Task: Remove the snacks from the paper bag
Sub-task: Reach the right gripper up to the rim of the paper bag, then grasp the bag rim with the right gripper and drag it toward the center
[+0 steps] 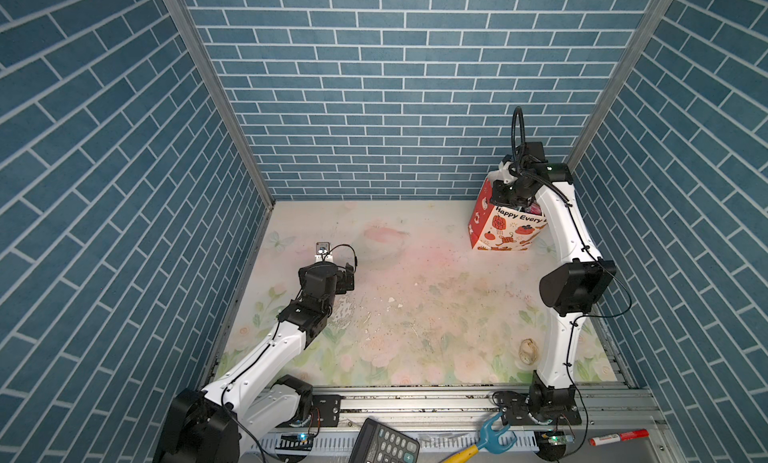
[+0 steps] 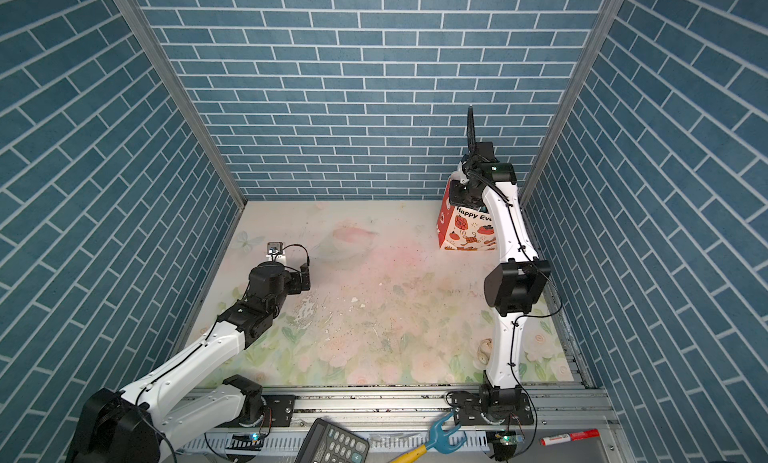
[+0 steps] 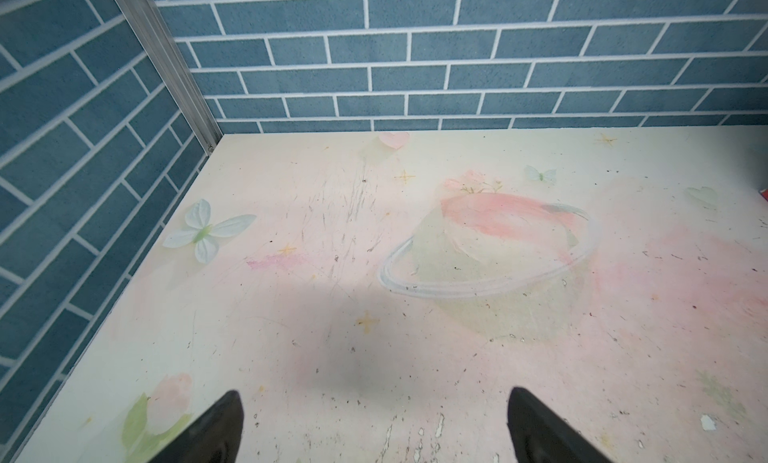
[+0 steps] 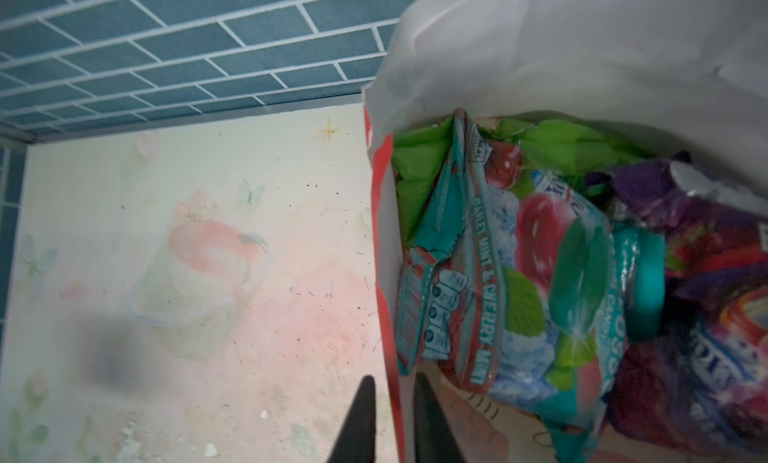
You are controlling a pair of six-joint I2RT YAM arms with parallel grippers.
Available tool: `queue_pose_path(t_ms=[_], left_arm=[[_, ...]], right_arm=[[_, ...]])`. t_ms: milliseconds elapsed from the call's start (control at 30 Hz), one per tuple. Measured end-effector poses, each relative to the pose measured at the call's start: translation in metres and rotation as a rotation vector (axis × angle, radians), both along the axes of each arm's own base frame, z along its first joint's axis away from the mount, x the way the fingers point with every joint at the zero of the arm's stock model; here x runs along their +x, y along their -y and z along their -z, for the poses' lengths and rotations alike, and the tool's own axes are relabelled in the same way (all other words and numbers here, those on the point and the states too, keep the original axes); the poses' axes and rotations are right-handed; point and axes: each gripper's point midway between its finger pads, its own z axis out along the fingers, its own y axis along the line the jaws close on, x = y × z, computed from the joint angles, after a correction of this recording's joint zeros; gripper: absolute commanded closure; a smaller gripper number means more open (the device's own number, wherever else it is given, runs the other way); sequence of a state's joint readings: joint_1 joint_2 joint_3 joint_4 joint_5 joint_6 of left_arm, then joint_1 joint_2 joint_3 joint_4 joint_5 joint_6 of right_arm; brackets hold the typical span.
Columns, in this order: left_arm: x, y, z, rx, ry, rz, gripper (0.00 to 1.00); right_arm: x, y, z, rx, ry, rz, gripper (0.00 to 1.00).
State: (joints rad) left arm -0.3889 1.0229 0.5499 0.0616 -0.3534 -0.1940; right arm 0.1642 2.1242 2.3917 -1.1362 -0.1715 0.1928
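The paper bag [image 1: 505, 232] [image 2: 467, 232], white with red sides and "Happy Every" lettering, stands upright at the back right of the mat. My right gripper [image 4: 394, 378] is at its top left rim, shut on the bag's red-edged side wall [image 4: 384, 232], with one finger outside and one inside. In the right wrist view the snacks lie inside: a teal cherry-mint packet [image 4: 540, 274], a bright green one [image 4: 415, 157] and a purple one [image 4: 706, 232]. My left gripper [image 1: 349, 276] [image 2: 303, 276] [image 3: 374, 392] hovers open and empty over the left of the mat, far from the bag.
A pale seashell [image 1: 528, 351] [image 2: 484, 351] lies near the right arm's base. On the front rail are a calculator [image 1: 384, 442], a blue-and-yellow tool [image 1: 492, 436] and a red marker [image 1: 619, 437]. Blue brick walls stand close behind and right of the bag.
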Motion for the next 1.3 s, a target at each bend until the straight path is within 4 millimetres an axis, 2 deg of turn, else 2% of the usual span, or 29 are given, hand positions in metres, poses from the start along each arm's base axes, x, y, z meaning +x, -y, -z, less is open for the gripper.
queue_pose_path(t_ms=[33,233,567,1000,1300], left_arm=[[0.000,0.000,0.000,0.000,0.000,0.000,0.00],[0.000,0.000,-0.001,0.000,0.004,0.000,0.00],[0.000,0.001,-0.001,-0.002,0.002,0.006,0.01],[0.000,-0.001,-0.004,-0.007,0.013,-0.007,0.00],[-0.003,-0.003,0.001,-0.009,0.019,-0.014,0.00]], right_arm=[[0.000,0.000,0.001,-0.006,0.000,0.000,1.00],[-0.001,-0.009,0.001,-0.048,0.011,-0.018,1.00],[-0.017,-0.049,0.002,-0.053,0.005,-0.101,1.00],[-0.099,-0.124,0.002,0.028,-0.064,-0.291,1.00],[-0.146,-0.169,-0.001,0.099,-0.114,-0.404,1.00]])
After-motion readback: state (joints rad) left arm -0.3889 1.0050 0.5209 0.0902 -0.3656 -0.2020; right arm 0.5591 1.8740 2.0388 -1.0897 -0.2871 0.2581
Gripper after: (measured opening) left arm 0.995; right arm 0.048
